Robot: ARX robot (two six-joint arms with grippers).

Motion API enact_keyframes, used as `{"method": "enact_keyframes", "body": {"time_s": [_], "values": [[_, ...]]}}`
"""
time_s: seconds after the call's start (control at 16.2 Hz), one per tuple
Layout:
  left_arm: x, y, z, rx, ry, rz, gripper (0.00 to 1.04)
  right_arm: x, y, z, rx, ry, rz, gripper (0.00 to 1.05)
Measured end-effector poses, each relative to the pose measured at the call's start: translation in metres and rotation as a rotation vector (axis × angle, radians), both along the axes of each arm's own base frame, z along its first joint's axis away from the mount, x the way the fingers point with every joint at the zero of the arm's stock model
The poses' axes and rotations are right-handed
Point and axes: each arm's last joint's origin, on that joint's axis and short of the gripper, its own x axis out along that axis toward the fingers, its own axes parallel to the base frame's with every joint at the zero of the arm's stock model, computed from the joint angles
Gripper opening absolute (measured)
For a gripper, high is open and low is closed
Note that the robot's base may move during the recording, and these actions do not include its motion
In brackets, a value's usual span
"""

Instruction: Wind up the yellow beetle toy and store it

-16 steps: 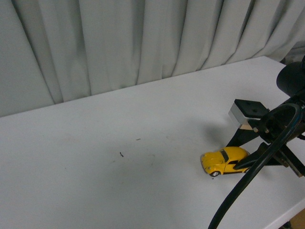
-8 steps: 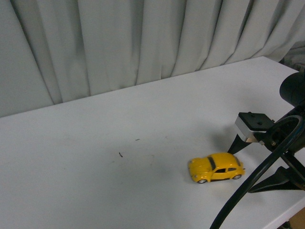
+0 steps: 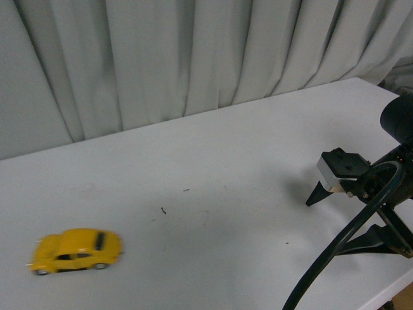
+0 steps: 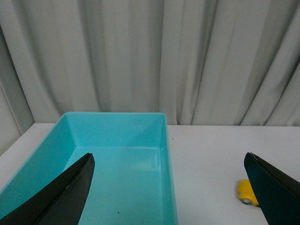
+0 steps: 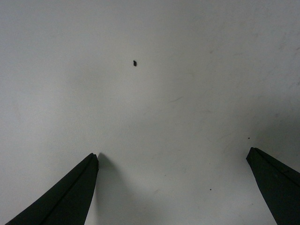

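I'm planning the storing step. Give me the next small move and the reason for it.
Probably bring the open left gripper across toward the yellow beetle toy. The toy shows blurred at the far left of the table in the front view, well away from the open right gripper, which hangs over bare tabletop. The left wrist view already shows the toy near the teal bin.

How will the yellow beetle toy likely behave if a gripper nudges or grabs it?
The yellow beetle toy looks motion-blurred on its wheels, so it probably rolls freely and would scoot from a nudge. Its rounded body may slip from a pinch. Small and hard-looking, it is likely light and stiff.
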Motion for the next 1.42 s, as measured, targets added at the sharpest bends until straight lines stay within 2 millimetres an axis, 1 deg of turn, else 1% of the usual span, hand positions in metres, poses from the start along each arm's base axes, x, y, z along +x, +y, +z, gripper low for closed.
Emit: {"method": "enact_keyframes", "body": {"time_s": [0.12,0.25,0.31,0.37,0.43,0.56,0.68,0.8,0.93,0.99,1.05,1.11,1.17,1.36,1.42], "values": [[0.000,0.000,0.000,0.000,0.000,0.000,0.98,0.004,0.007,0.005,-0.001,-0.053,-0.002,0.98],[0.000,0.000,0.000,0.000,0.000,0.000,0.98,0.011,0.017,0.022,0.006,-0.123,0.040,0.98],[0.000,0.000,0.000,0.000,0.000,0.000,0.98,0.014,0.024,0.037,0.023,-0.176,0.064,0.98],[0.000,0.000,0.000,0.000,0.000,0.000,0.98,0.017,0.029,0.057,0.038,-0.250,0.085,0.98],[0.000,0.000,0.000,0.000,0.000,0.000,0.98,0.021,0.033,0.082,0.048,-0.341,0.108,0.98],[0.000,0.000,0.000,0.000,0.000,0.000,0.98,0.023,0.036,0.121,0.034,-0.475,0.139,0.98],[0.000,0.000,0.000,0.000,0.000,0.000,0.98,0.017,0.043,0.149,0.026,-0.573,0.170,0.98],[0.000,0.000,0.000,0.000,0.000,0.000,0.98,0.005,0.058,0.175,0.035,-0.644,0.214,0.98],[0.000,0.000,0.000,0.000,0.000,0.000,0.98,-0.009,0.071,0.186,0.054,-0.656,0.244,0.98],[0.000,0.000,0.000,0.000,0.000,0.000,0.98,-0.010,0.082,0.185,-0.162,-0.814,0.157,0.90],[0.000,0.000,0.000,0.000,0.000,-0.001,0.98,-0.030,0.103,0.175,-0.253,-0.888,-0.093,0.77],[0.000,0.000,0.000,0.000,0.000,0.001,0.98,-0.057,0.119,0.174,-0.096,-0.963,-0.495,0.61],[0.000,0.000,0.000,0.000,0.000,0.000,0.98,-0.074,0.124,0.188,0.095,-1.003,-0.754,0.48],[0.000,0.000,0.000,0.000,0.000,-0.002,0.98,-0.081,0.127,0.192,0.169,-1.005,-0.819,0.43],[0.000,0.000,0.000,0.000,0.000,-0.002,0.98,-0.087,0.131,0.194,0.266,-0.994,-0.892,0.38]]}}
